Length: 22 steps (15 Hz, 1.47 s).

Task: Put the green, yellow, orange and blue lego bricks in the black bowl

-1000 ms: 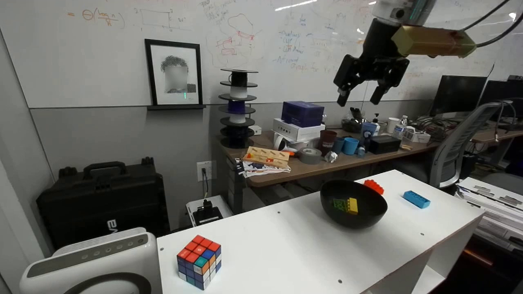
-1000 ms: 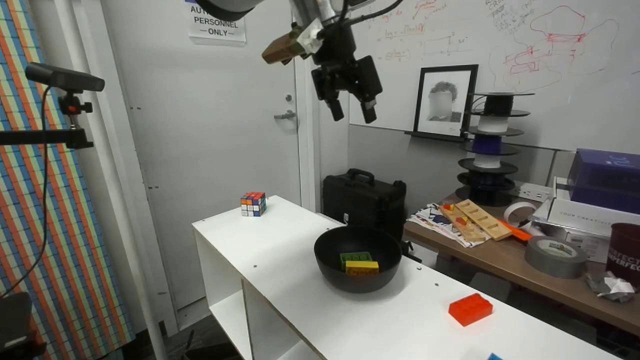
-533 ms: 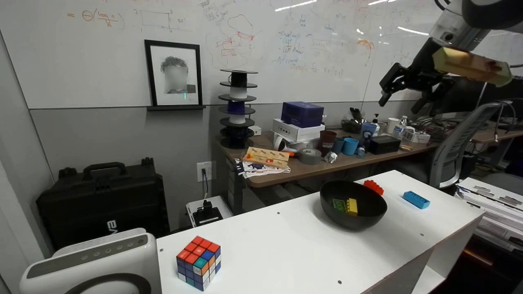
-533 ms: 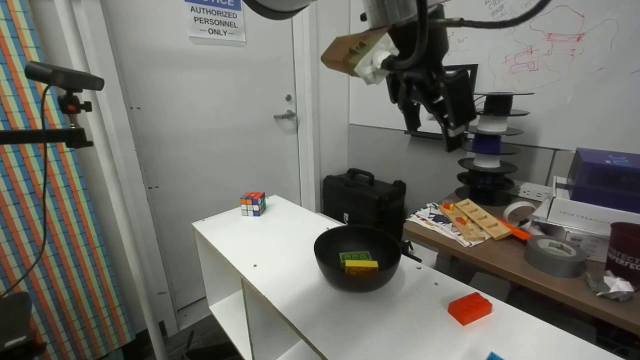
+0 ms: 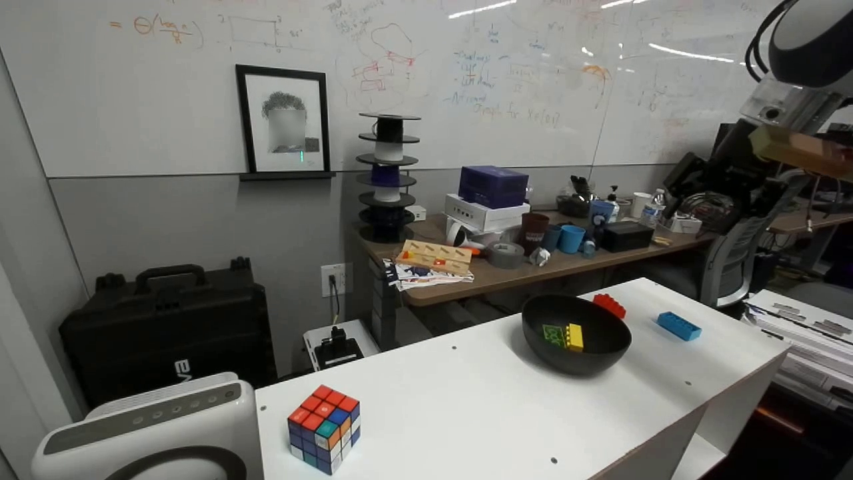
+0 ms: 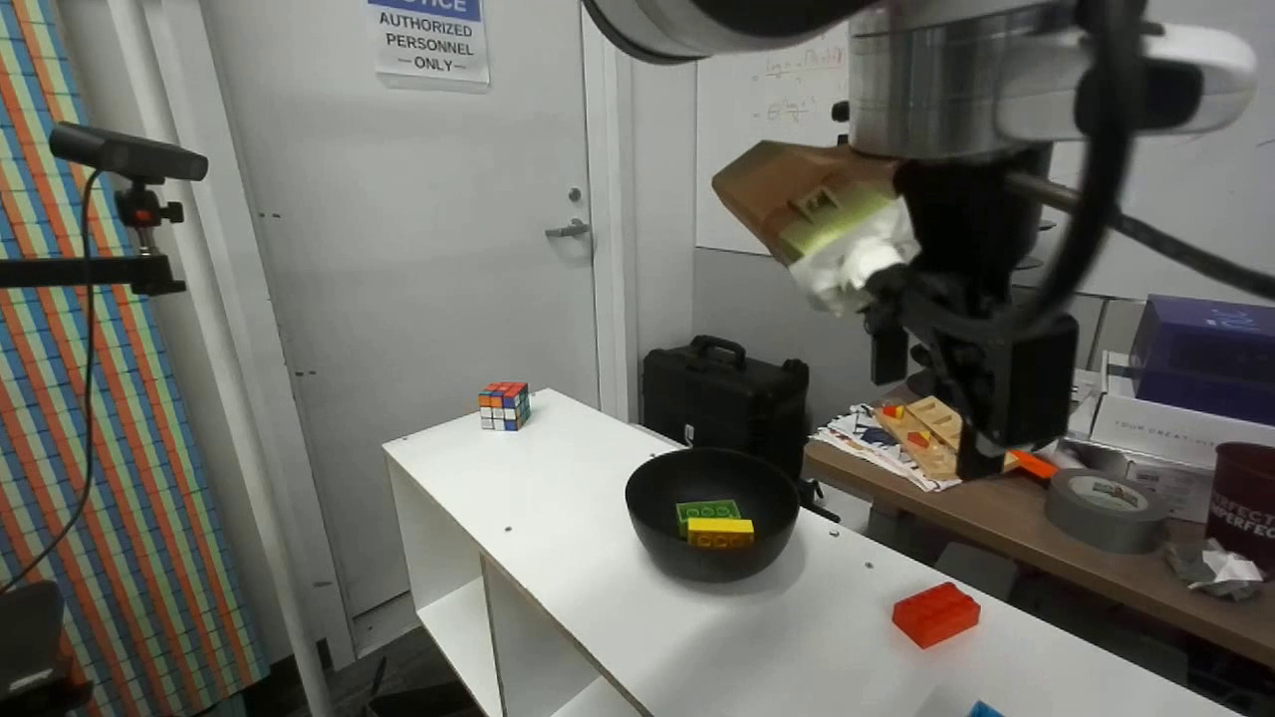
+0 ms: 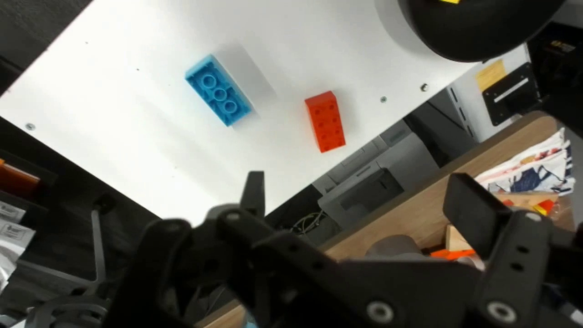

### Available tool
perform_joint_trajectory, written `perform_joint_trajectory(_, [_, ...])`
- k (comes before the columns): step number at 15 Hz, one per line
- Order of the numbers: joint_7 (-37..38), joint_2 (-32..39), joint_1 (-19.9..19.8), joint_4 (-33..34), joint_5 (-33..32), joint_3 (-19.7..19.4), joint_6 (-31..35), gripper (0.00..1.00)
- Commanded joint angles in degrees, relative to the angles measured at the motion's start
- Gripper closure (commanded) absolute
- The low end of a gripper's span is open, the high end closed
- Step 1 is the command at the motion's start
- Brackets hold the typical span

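Blue on white: saw the light blue lego brick (image 7: 218, 90) lying hollow side up on the shelf top (image 7: 150, 118), well apart from the gripper (image 7: 362, 196). In the wrist view, found it up and to the left of both fingers (image 7: 473, 209). Saw its long side slant from upper left down to lower right. Found the orange-red lego brick (image 7: 325, 122) near it, on the same shelf top, up from the gap between the fingers. Saw it point almost straight up and down that view, low end tipped a bit to the right, rows of studs showing. Saw the gripper hang in the air, fingers spread wide, with hold of nothing. Spotted the green lego brick (image 6: 707, 509) and the yellow lego brick (image 6: 720, 529) inside the black bowl (image 6: 712, 568) in an exterior view, yellow in front of green, both with long sides going mostly left to right. Could not tell if touching. Also saw the Rubik's cube (image 6: 505, 406), well apart from the bowl.
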Motion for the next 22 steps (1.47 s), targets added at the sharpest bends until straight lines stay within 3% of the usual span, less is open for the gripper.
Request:
perform_joint_trajectory(1, [-1.84,5.75,-0.92,5.41,-1.02,-1.42,-2.24,0.0])
perform_joint_trajectory(5, [-0.79,12.31,-0.91,9.64,-2.14,-2.66,2.4,0.0])
perform_joint_trajectory(10, [0.53,19.49,0.21,16.6,-3.73,-3.14,2.81,0.0])
perform_joint_trajectory(18, [0.4,28.08,0.25,26.29,-2.48,0.17,2.21,0.0])
perform_joint_trajectory(22, [0.59,29.78,-0.03,26.24,-2.08,1.02,2.36,0.0])
